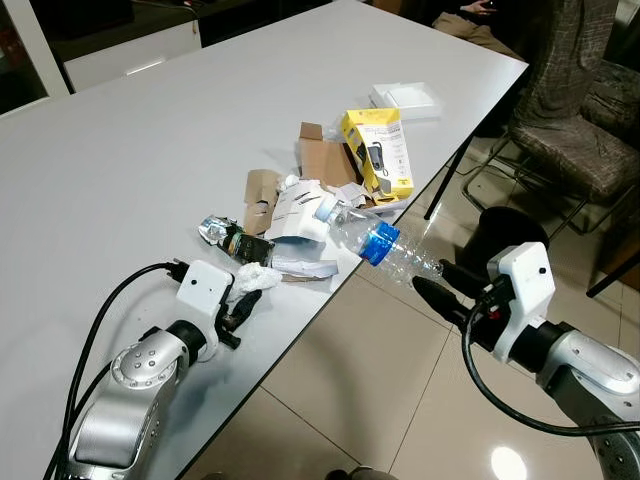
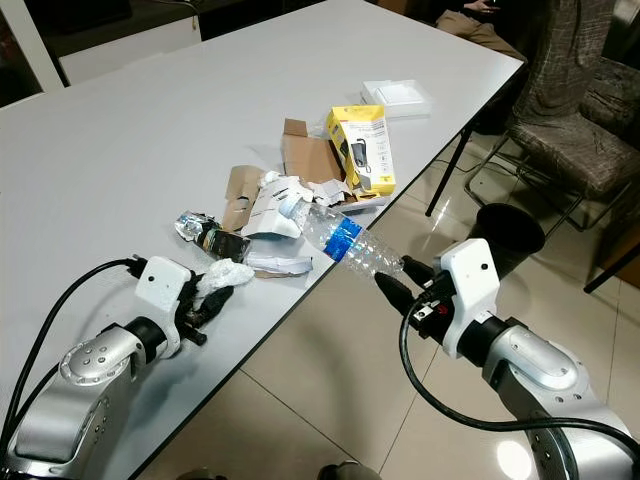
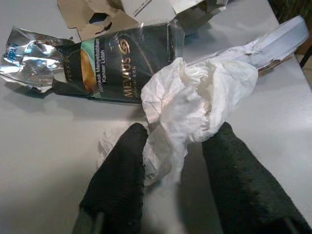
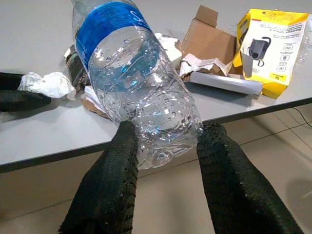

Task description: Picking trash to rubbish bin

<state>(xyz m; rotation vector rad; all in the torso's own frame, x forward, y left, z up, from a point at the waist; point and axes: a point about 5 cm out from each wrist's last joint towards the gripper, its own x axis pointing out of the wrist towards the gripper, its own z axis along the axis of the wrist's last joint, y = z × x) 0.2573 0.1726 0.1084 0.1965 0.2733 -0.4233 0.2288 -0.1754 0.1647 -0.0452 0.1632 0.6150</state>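
Observation:
A clear plastic bottle (image 1: 385, 245) with a blue label sticks out past the table's front edge, its neck among the trash. My right gripper (image 1: 440, 285) is shut on the bottle's base (image 4: 161, 126), off the table over the floor. A crumpled white tissue (image 3: 195, 102) lies on the table, and my left gripper (image 1: 248, 300) stands open around it, one finger on each side. Just past the tissue lies a dark cigarette pack (image 3: 122, 63) with silver foil.
The trash pile also holds torn brown cardboard (image 1: 325, 160), white paper and a yellow box (image 1: 378, 150). A white box (image 1: 405, 97) lies farther back. A black rubbish bin (image 2: 510, 228) stands on the tiled floor right of the table, with a chair (image 1: 580, 130) behind it.

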